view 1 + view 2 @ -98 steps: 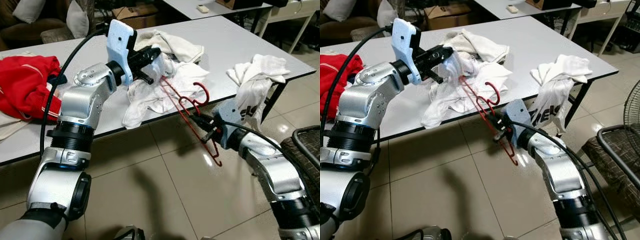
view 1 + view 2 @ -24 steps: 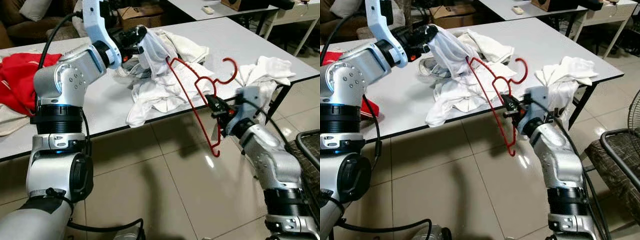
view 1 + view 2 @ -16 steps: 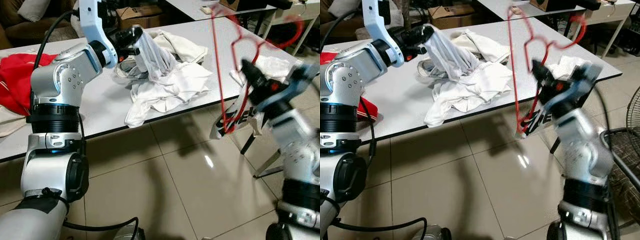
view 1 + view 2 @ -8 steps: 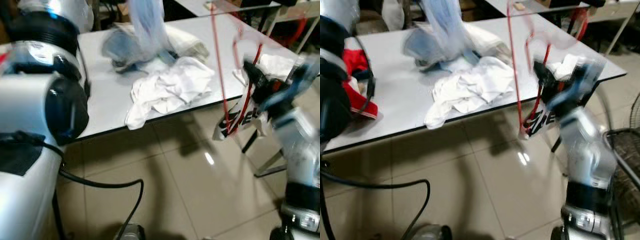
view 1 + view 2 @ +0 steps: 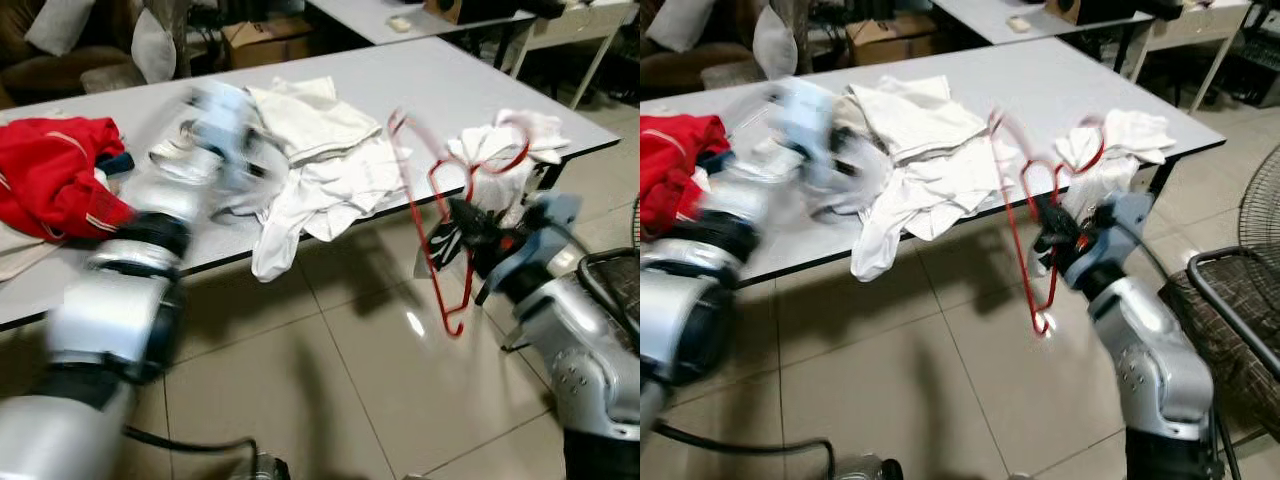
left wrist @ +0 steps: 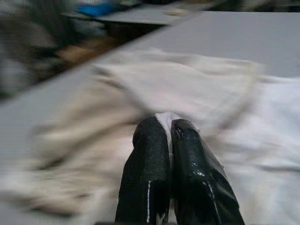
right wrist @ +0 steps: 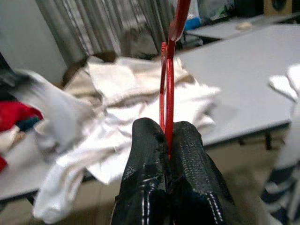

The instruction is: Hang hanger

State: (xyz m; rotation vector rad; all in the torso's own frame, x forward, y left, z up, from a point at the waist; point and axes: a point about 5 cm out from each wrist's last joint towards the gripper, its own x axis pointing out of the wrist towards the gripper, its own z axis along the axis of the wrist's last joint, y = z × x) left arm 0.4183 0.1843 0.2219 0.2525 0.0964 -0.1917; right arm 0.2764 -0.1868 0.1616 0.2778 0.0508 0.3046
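Note:
A red wire hanger (image 7: 167, 84) is held on its side in front of the table's front edge, hook to the right. My right gripper (image 5: 464, 224) is shut on its wire near the middle; the right wrist view shows the wire pinched between the fingers (image 7: 145, 140). A heap of white garments (image 5: 335, 165) lies on the grey table (image 5: 450, 80). My left arm (image 5: 215, 120) is motion-blurred over the heap's left side. In the left wrist view my left gripper (image 6: 169, 124) is shut on a fold of white cloth.
A red garment (image 5: 50, 180) lies on the table's left part. Another white shirt (image 5: 505, 150) drapes over the table's right corner. A dark chair (image 5: 612, 280) stands at the far right. Tiled floor (image 5: 330, 380) lies below the hanger.
The hanger has moved and turned with my right gripper. My left arm has swung down onto the white heap with its cloth. The camera has shifted too.

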